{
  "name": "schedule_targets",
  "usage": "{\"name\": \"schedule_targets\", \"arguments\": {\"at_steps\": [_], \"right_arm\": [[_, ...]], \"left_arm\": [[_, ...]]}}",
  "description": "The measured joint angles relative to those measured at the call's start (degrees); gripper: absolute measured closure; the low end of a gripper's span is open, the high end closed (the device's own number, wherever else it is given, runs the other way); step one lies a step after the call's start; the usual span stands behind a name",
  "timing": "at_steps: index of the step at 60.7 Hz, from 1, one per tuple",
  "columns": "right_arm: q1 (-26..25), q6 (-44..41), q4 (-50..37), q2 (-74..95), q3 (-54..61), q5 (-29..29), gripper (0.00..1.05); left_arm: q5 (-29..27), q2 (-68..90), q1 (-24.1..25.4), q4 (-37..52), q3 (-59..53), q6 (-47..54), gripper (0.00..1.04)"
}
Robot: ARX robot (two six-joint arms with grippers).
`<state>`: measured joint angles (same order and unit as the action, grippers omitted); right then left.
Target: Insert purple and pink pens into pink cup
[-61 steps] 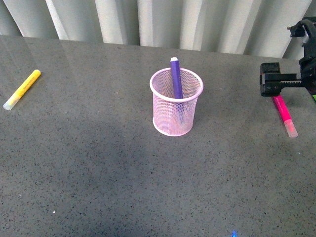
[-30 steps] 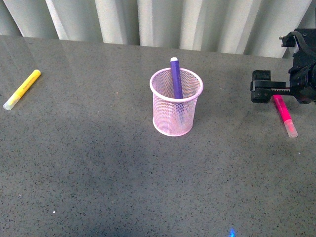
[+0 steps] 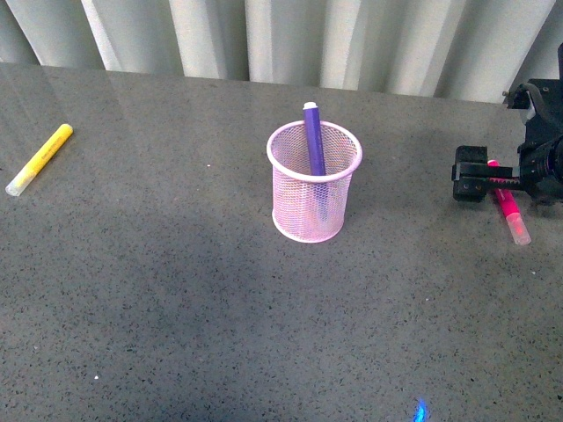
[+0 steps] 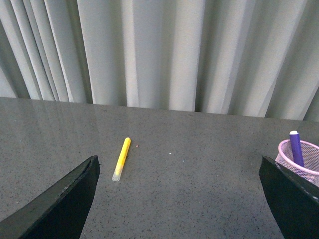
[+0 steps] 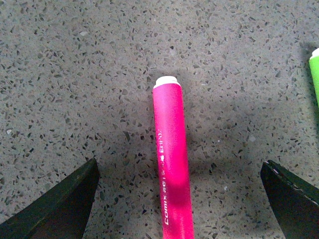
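Front view: a pink cup (image 3: pixel 295 209) stands up straight in the middle of the grey table (image 3: pixel 176 290). A purple pen (image 3: pixel 313 141) is in the cup. It leans on the far side of the rim and its top sticks out. A pink pen (image 3: pixel 513 214) lies flat on the table far to the right, well apart from the cup. Its clear cap points to the near side. The right gripper (image 3: pixel 497 180) is low over the far half of this pen. One black finger is on the left of the pen and the other is on the right. The right wrist view shows the two fingers (image 5: pixel 60 204) spread wide, with the pen lying on the table between them. Neither finger touches the pen, so this gripper is open and holds nothing. The tip of a green pen (image 5: pixel 314 69) shows at the edge of that view, on the table and apart from the pink pen. A yellow pen (image 3: pixel 40 158) lies flat far to the left, well apart from the cup. The left gripper (image 4: pixel 179 164) shows only in the left wrist view. Its fingers (image 4: pixel 60 199) are spread wide too, so it is open. It looks out over the table at the yellow pen, the cup and the pale curtain (image 4: pixel 164 50) at the far end.
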<state>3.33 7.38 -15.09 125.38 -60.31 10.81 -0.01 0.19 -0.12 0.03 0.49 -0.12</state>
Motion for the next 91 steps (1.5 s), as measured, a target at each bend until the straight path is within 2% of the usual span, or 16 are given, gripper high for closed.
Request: {"name": "schedule_targets", "arguments": {"at_steps": [23, 42, 59, 74, 84, 91], "right_arm": [[0.52, 2.32, 1.88, 1.6, -2.6, -1.66, 0.07], [1.16, 5.79, 7.61, 1.42, -3.98, -4.35, 0.52], [0.42, 5.46, 8.02, -0.68, -1.6, -5.73, 0.91], [-0.61, 3.58, 2.54, -2.1, 2.51, -4.33, 0.93], [-1.31, -3.39, -8.26, -2.95, 7.37, -0.2, 0.93], [-1.31, -10.29, -19.76, -3.54, 10.36, 1.38, 0.93]], "left_arm": [[0.0, 0.0, 0.0, 0.0, 0.0, 0.0, 0.07], [0.0, 0.0, 0.0, 0.0, 0.0, 0.0, 0.07], [0.0, 0.0, 0.0, 0.0, 0.0, 0.0, 0.07], [0.0, 0.0, 0.0, 0.0, 0.0, 0.0, 0.07], [0.0, 0.0, 0.0, 0.0, 0.0, 0.0, 0.07], [0.0, 0.0, 0.0, 0.0, 0.0, 0.0, 0.07]]}}
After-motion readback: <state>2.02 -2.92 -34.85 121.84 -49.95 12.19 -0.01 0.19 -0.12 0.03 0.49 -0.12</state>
